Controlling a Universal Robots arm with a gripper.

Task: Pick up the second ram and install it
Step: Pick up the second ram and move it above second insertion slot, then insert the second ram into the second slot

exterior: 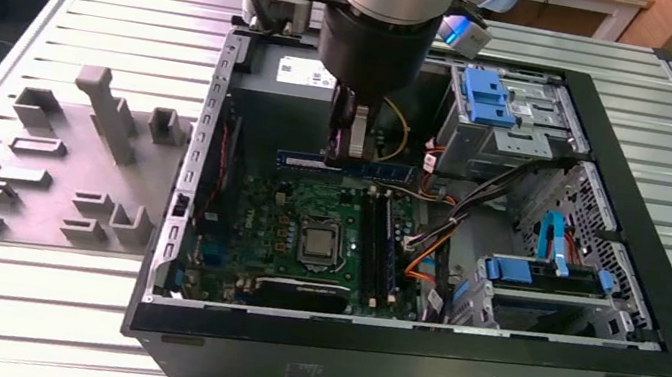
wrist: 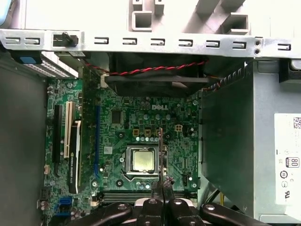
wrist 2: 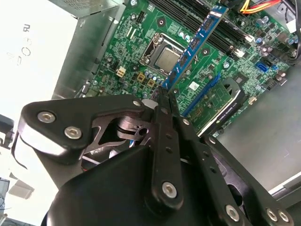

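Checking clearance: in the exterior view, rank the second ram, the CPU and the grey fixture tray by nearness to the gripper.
1. The second ram, clamped in the gripper.
2. The CPU, mid motherboard.
3. The grey fixture tray, outside the case, exterior view's left.

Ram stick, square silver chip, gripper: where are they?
second ram (wrist 2: 195,42), second wrist view, middle of its blue board.
square chip (wrist: 142,160), first wrist view, its metal top.
gripper (wrist 2: 165,92), second wrist view, between its fingertips.
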